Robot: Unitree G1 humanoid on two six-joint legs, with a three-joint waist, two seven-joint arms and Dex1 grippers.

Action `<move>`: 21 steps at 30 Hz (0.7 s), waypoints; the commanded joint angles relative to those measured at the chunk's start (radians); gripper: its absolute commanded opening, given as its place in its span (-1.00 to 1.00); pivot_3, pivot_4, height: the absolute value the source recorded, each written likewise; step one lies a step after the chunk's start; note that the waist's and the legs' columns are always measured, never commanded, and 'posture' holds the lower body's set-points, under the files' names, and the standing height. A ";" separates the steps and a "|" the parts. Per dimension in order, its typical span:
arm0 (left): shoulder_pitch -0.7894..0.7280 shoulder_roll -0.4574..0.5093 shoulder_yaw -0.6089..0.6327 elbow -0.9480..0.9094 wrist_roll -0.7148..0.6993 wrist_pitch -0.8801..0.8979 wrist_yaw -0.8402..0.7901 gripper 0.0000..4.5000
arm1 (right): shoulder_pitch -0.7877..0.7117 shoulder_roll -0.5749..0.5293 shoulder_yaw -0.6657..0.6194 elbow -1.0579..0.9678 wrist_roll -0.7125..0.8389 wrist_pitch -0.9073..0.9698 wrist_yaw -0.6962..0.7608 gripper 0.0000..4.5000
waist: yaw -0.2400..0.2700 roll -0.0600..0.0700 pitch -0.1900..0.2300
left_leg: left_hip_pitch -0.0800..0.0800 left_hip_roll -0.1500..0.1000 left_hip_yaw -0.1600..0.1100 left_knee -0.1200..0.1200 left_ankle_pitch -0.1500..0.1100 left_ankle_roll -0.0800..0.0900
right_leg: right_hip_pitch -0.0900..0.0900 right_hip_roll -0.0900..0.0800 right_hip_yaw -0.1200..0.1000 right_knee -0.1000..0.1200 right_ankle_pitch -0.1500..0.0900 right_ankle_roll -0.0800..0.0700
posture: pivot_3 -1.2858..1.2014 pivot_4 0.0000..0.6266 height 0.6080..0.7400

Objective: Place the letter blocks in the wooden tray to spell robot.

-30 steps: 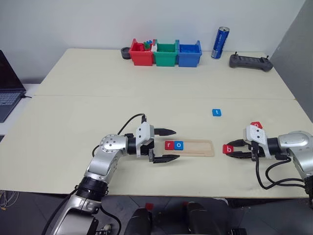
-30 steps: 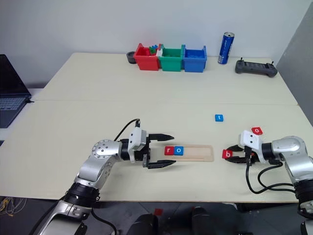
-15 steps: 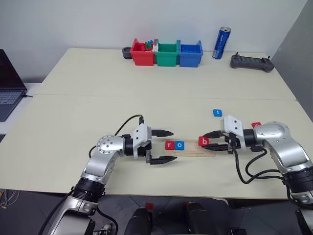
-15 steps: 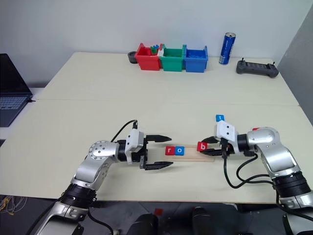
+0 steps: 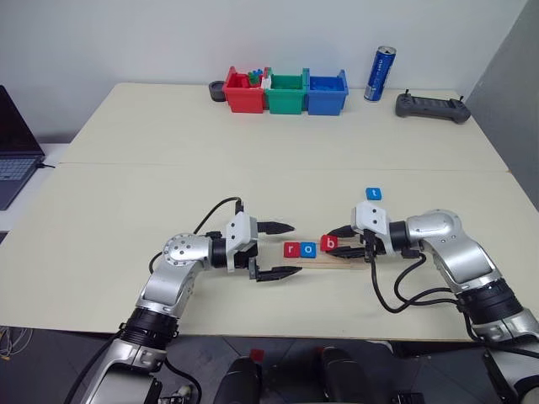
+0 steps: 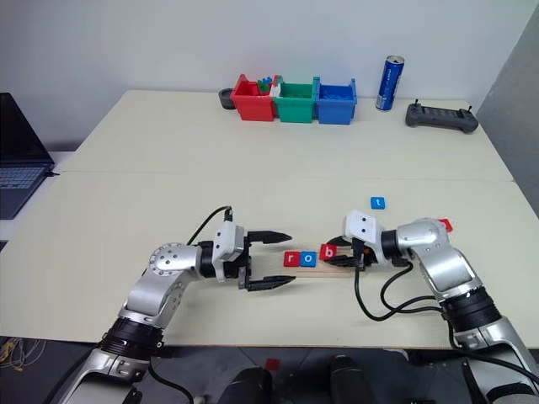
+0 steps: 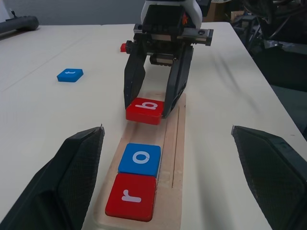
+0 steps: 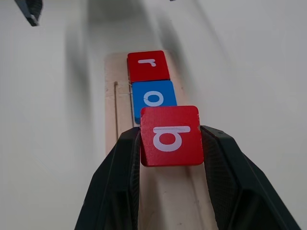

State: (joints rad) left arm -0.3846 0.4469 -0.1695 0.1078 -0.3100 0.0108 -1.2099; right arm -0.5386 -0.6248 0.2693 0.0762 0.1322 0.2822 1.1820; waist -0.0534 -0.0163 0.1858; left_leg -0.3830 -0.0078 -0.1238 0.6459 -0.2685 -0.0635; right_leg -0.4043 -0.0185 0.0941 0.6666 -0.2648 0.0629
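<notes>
The wooden tray (image 7: pixel 176 158) lies near the table's front, with a red "r" tile (image 5: pixel 292 249) and a blue "o" tile (image 5: pixel 309 248) at its left end. My right gripper (image 5: pixel 333 245) is shut on a red "b" tile (image 8: pixel 170 135) and holds it just over the tray, right beside the blue "o". At the tray's left end my left gripper (image 5: pixel 295 248) stands open, one finger on each side of it, holding nothing. A blue "t" tile (image 5: pixel 373 194) lies behind the right gripper. A red tile (image 6: pixel 444 225) lies behind my right forearm.
Red (image 5: pixel 242 91), green (image 5: pixel 286 93) and blue (image 5: pixel 327 93) bins line the far edge. A blue can (image 5: pixel 380 74) and a black controller (image 5: pixel 432 107) are to their right. A laptop (image 5: pixel 15 147) sits off the left side.
My right gripper has carried the "b" tile leftward, from the table beyond the tray's right end to above the tray beside the blue "o". The left gripper has stayed put.
</notes>
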 commanded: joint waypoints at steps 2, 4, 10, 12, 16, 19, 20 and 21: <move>0.010 0.010 0.011 -0.059 -0.013 -0.007 0.004 1.00 | -0.035 0.016 0.011 0.017 -0.018 -0.030 -0.002 -0.35 | 0.000 0.000 0.000 | 0.000 0.000 0.000 0.000 0.000 0.000 | 0.000 0.000 0.000 0.000 0.000 0.000 | 0.03 -0.52 1.00; 0.015 0.011 0.010 -0.068 -0.014 -0.004 0.004 1.00 | -0.037 0.013 0.018 0.024 -0.027 -0.044 0.005 -0.35 | -0.001 0.000 0.000 | 0.000 0.000 0.000 0.000 0.000 0.000 | 0.000 0.000 0.000 0.000 0.000 0.000 | 0.03 -0.52 1.00; 0.012 0.010 0.011 -0.070 -0.012 0.002 0.007 1.00 | -0.025 -0.001 0.020 0.011 -0.023 -0.033 0.035 -0.35 | -0.001 0.000 0.000 | 0.000 0.000 0.000 0.000 0.000 0.000 | 0.000 0.000 0.000 0.000 0.000 0.000 | 0.03 -0.52 1.00; 0.011 0.010 0.010 -0.071 -0.012 0.003 0.007 1.00 | -0.025 -0.001 0.020 0.007 -0.021 -0.027 0.040 -0.35 | -0.001 0.000 0.000 | 0.000 0.000 0.000 0.000 0.000 0.000 | 0.000 0.000 0.000 0.000 0.000 0.000 | 0.03 -0.52 1.00; 0.005 0.005 0.006 -0.066 -0.009 0.003 0.008 1.00 | -0.026 0.005 0.021 0.011 -0.029 -0.032 0.038 -0.35 | -0.001 0.000 0.000 | 0.000 0.000 0.000 0.000 0.000 0.000 | 0.000 0.000 0.000 0.000 0.000 0.000 | 0.03 -0.52 1.00; 0.005 0.005 0.006 -0.067 -0.009 0.002 0.008 1.00 | -0.023 0.008 0.025 0.018 -0.036 -0.038 0.037 -0.35 | -0.001 0.000 0.000 | 0.000 0.000 0.000 0.000 0.000 0.000 | 0.000 0.000 0.000 0.000 0.000 0.000 | 0.03 -0.52 1.00; 0.006 0.005 0.006 -0.069 -0.009 0.002 0.008 1.00 | -0.021 0.008 0.027 0.017 -0.037 -0.037 0.037 -0.35 | -0.001 0.000 0.000 | 0.000 0.000 0.000 0.000 0.000 0.000 | 0.000 0.000 0.000 0.000 0.000 0.000 | 0.03 -0.52 1.00; 0.007 0.006 0.006 -0.070 -0.009 0.002 0.008 1.00 | -0.021 0.008 0.028 0.016 -0.037 -0.037 0.036 -0.35 | -0.001 0.000 0.000 | 0.000 0.000 0.000 0.000 0.000 0.000 | 0.000 0.000 0.000 0.000 0.000 0.000 | 0.03 -0.52 1.00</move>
State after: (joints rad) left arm -0.3678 0.4493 -0.1694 0.0779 -0.3099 0.0165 -1.2082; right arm -0.5515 -0.6150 0.2974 0.1135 0.0984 0.2574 1.2170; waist -0.0544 -0.0162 0.1857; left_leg -0.3830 -0.0079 -0.1239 0.6459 -0.2685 -0.0635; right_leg -0.4044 -0.0185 0.0940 0.6669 -0.2647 0.0628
